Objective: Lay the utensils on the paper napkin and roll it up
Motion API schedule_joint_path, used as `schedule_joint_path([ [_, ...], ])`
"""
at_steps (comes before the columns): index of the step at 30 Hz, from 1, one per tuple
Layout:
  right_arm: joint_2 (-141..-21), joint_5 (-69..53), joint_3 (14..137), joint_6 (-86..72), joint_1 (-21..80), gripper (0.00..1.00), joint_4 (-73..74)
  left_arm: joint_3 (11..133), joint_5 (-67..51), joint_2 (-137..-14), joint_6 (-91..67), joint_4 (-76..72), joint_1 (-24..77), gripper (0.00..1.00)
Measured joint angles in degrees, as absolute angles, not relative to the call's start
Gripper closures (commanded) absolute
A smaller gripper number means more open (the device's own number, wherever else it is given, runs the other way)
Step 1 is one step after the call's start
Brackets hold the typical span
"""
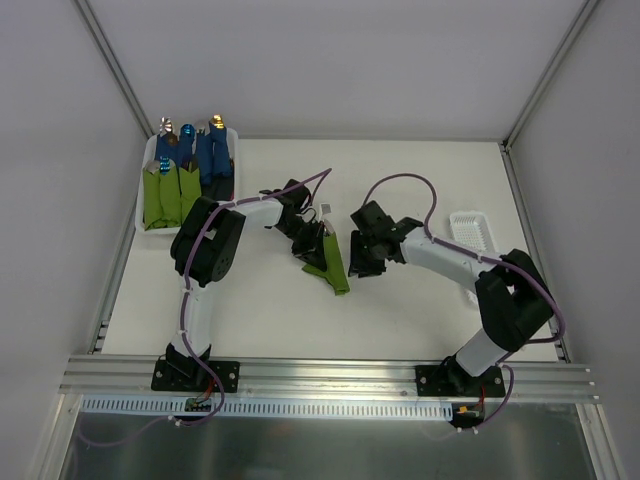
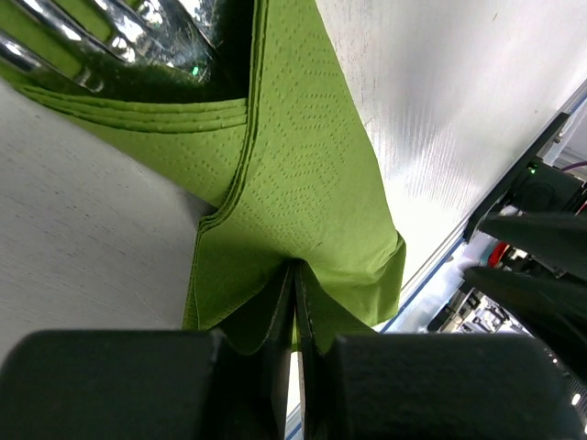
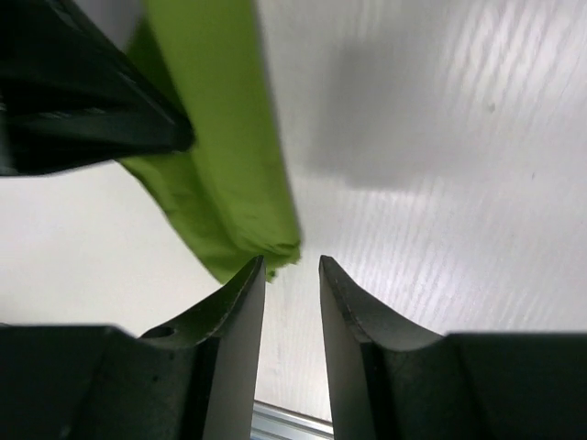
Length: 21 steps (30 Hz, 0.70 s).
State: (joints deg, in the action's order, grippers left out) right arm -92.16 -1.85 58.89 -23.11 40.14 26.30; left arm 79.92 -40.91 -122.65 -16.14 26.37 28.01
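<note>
Fingers of the left gripper (image 2: 295, 275), matte black, are pressed together on a pinched fold of the paper napkin (image 2: 303, 174) at the bottom centre of the left wrist view. Napkin lime green, dimpled, layered edges, lying folded mid-table at the centre of the top view. Utensils (image 2: 138, 37): shiny metal heads tucked in the fold, upper left. Right gripper (image 3: 292, 268) parted a little, gripping nothing, napkin end just beside one tip. White tray (image 1: 143, 190), upper left of the top view, holds green and blue rolls.
</note>
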Motion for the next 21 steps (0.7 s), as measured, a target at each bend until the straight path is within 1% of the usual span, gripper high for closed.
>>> schedule_joint_path([
  [5,-94.5,3.3,67.7,-22.9,43.0,0.74,28.9,79.9,-40.9,-122.6,-16.2,26.3,28.0,0.96],
  [8,-96.3,4.6,70.0,-23.0,44.8,0.78,29.1,79.8,-40.9,-122.6,-16.2,26.2,28.0,0.96],
  [11,-98.3,5.4,70.5,-23.2,47.0,0.80,29.4,79.8,-40.9,-122.6,-16.2,26.2,28.0,0.96],
  [17,-102.1,6.9,69.3,-23.8,51.6,0.79,30.3,79.7,-40.9,-122.6,-16.5,26.2,28.0,0.96],
  [21,-103.9,8.2,67.9,-24.5,52.9,0.79,29.8,79.7,-40.9,-122.6,-16.6,26.2,28.0,0.96],
])
